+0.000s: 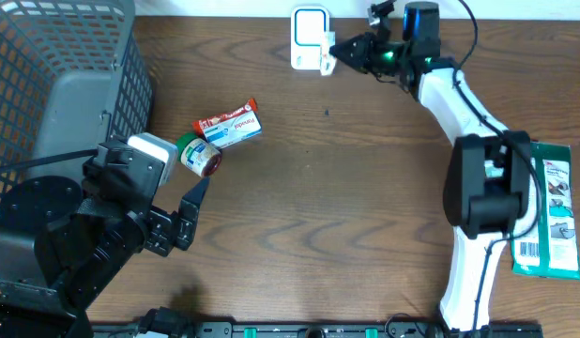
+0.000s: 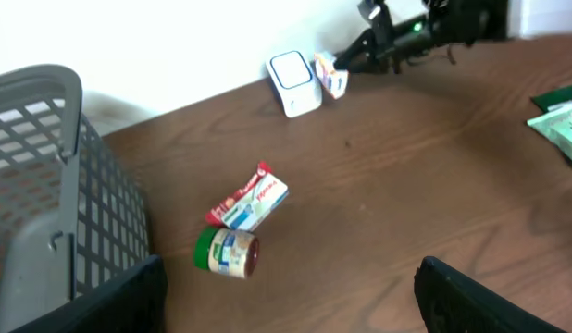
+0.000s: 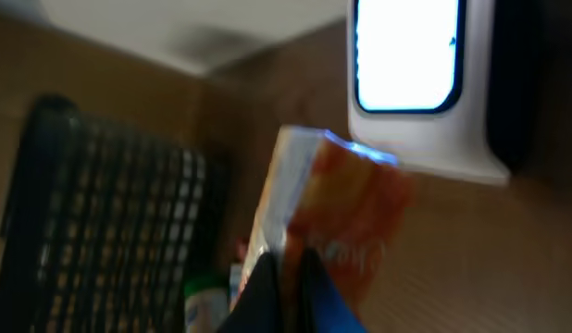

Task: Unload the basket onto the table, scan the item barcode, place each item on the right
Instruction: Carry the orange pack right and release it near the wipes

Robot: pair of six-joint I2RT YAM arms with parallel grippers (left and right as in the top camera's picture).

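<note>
Overhead, tool: right gripper closed tight on the orange packet, at twelve o'clock of the table.
Overhead, technique: as I judge it, the orange packet should be turned slowly before the scanner until its code faces the window.
Overhead, position: orange packet just beside the scanner's base, at its four o'clock.
Overhead, other stock: red-and-blue packet and green-lidded jar together at nine o'clock beside the mesh basket; green pouch at three o'clock.
Left wrist, tool: left gripper spread wide, holding nothing; green-lidded jar near, at its ten o'clock.
Right wrist, technique: blurred, no barcode visible; likely best held steady and square-on.
Right wrist, position: fingers pinch the orange packet's lower edge; scanner's bright window at its one o'clock, close.
</note>
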